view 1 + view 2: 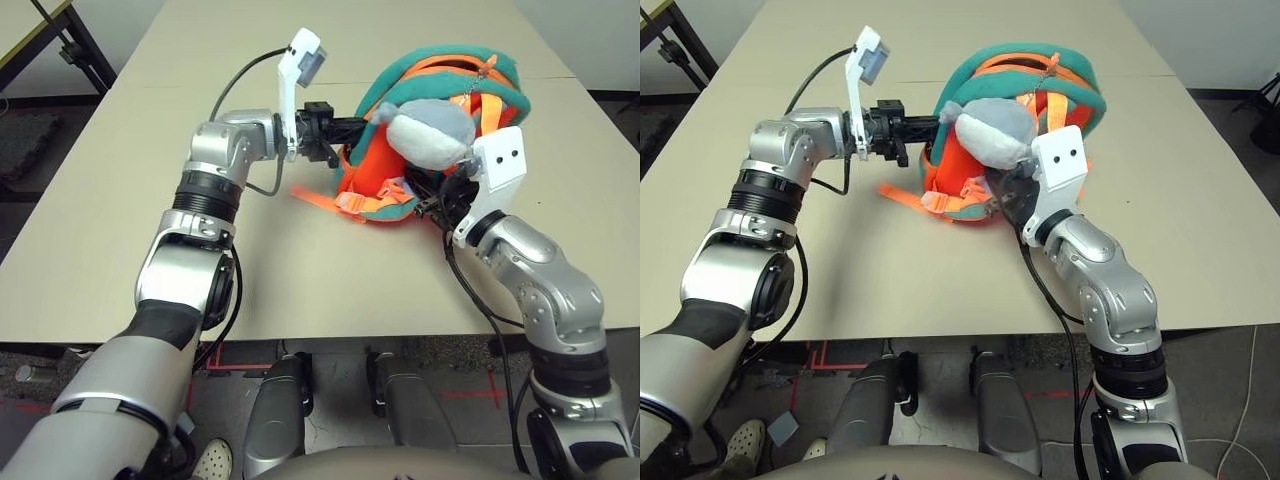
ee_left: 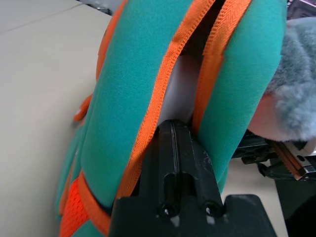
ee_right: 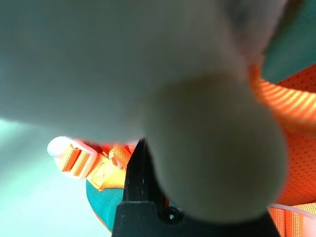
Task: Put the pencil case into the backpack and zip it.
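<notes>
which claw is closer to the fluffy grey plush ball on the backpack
Right. The right claw sits under the plush ball, which presses close against its camera. The left claw is shut at the backpack's opening, beside the ball.

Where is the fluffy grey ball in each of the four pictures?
Left eye view: plush ball, right of centre near the top, on the backpack.
Right eye view: near the top centre, beside the right arm's white bracket.
Left wrist view: grey fur at the right edge.
Right wrist view: a blurred pale mass across the top.
Shared landmark: the backpack's teal edging.
</notes>
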Robot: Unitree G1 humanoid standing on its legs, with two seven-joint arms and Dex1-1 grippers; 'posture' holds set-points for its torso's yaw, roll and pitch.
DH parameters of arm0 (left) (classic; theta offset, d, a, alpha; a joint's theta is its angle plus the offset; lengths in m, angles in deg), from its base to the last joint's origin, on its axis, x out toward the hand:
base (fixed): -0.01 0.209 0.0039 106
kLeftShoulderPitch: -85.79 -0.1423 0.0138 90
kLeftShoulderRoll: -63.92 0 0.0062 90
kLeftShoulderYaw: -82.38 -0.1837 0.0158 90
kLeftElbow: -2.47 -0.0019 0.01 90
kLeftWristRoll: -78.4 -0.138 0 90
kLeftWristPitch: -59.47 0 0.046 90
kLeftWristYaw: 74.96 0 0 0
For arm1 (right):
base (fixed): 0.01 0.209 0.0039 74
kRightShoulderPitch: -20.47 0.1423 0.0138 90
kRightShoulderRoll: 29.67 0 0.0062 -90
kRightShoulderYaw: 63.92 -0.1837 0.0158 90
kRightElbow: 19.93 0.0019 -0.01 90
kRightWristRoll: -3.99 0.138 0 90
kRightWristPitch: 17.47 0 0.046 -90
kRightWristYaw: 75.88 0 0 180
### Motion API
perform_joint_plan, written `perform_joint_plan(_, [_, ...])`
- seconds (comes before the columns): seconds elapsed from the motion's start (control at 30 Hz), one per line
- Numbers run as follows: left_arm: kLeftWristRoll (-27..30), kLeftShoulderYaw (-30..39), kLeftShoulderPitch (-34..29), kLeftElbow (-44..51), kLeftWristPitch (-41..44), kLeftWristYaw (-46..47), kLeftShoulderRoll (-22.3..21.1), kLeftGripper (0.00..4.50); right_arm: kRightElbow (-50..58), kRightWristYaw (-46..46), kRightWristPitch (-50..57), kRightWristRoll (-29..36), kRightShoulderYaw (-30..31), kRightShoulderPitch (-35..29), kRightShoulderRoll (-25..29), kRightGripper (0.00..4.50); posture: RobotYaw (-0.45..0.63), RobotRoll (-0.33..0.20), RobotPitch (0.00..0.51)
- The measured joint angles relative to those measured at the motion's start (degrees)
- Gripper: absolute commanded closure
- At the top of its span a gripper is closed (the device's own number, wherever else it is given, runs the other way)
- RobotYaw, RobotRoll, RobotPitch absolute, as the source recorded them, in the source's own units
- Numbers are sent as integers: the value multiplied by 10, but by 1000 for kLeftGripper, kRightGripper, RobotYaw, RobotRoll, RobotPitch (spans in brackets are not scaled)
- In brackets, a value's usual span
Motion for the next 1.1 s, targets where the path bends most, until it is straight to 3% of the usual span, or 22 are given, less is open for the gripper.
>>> perform_joint_plan(0.17, [-1,1,3,-6,-14,0,7,4500,0,-4,0,0,2,1,0,4152,-139,0,212])
perform_joint_plan(0.33, [0,10,6,7,-15,0,-34,4500,-1,-5,0,0,4,1,-1,4153,-136,0,213])
perform_joint_plan(0.43, [3,21,7,48,-1,-1,-85,3894,-2,-5,0,0,5,1,-2,4153,-136,0,213])
perform_joint_plan(0.6, [28,41,-10,163,48,-12,-169,1931,-7,-5,-5,-2,8,2,-5,4153,-113,0,204])
perform_joint_plan(0.77, [62,40,-48,278,100,-29,-216,0,-25,-7,-18,-5,13,6,-6,4153,-92,0,192])
perform_joint_plan(0.93, [105,17,-54,389,148,-55,-232,0,-45,-14,-31,-5,18,15,-4,4153,-80,0,183])
perform_joint_plan(1.1, [113,-26,-49,413,150,-55,-207,0,-56,-20,-43,-9,22,17,-3,4153,-78,0,173])
